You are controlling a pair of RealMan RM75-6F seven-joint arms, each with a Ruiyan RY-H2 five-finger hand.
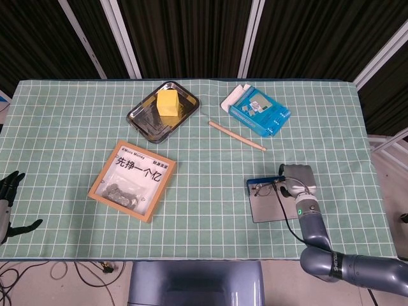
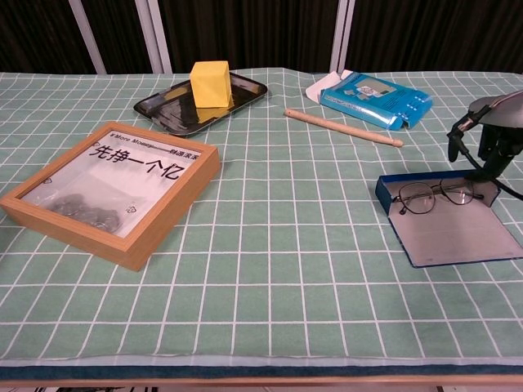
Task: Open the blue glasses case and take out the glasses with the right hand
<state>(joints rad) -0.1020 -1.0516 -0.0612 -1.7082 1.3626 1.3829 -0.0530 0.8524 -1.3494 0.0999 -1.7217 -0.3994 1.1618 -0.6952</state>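
Dark left hand running off head view's left edge; grey right hand clipping chest view's right edge, grasp unreadable.

The head view looks down steeply from high above the near edge of the table, taking in the whole green checked cloth with dark curtains beyond its far edge. The chest view sits low and close at the near edge, angled down across the table toward the curtains. Both share the wooden frame, black tray, blue packet and open blue glasses case.
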